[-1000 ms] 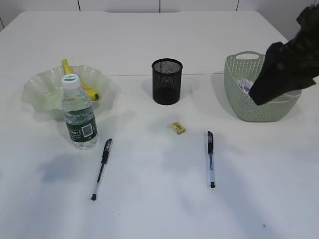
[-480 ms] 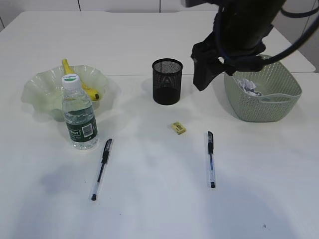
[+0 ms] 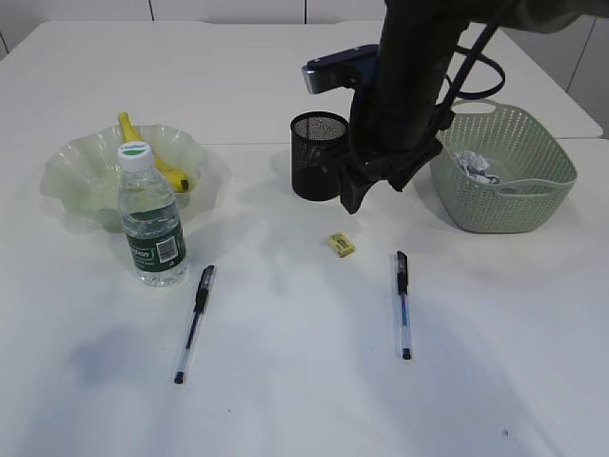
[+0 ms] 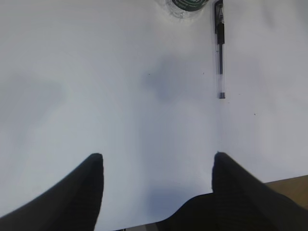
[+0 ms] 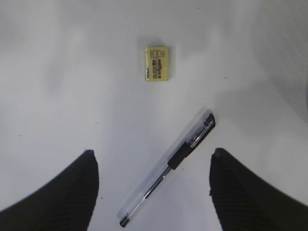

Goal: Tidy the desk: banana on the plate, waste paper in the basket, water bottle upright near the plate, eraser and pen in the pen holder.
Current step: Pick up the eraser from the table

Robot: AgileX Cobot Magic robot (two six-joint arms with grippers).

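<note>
A banana (image 3: 152, 158) lies on the pale green plate (image 3: 71, 181), and a water bottle (image 3: 152, 224) stands upright in front of it. Crumpled waste paper (image 3: 476, 166) sits in the green basket (image 3: 504, 205). The yellow eraser (image 3: 341, 245) and two pens (image 3: 194, 324) (image 3: 402, 305) lie on the table before the black mesh pen holder (image 3: 319, 157). My right gripper (image 3: 354, 195) hangs open above the eraser (image 5: 157, 63) and the right pen (image 5: 168, 166), holding nothing (image 5: 152, 153). High over bare table, my left gripper (image 4: 157, 155) is open and empty, with the left pen (image 4: 220, 48) ahead of it.
The table (image 3: 285, 400) is white, and its front edge shows at the left wrist view's lower right corner (image 4: 288, 185). The right arm (image 3: 409, 86) rises between pen holder and basket. The bottle's base (image 4: 185, 6) shows at the left wrist view's top edge.
The right arm has swung left from over the basket to hang between the pen holder and the basket. Nothing on the table has moved.
</note>
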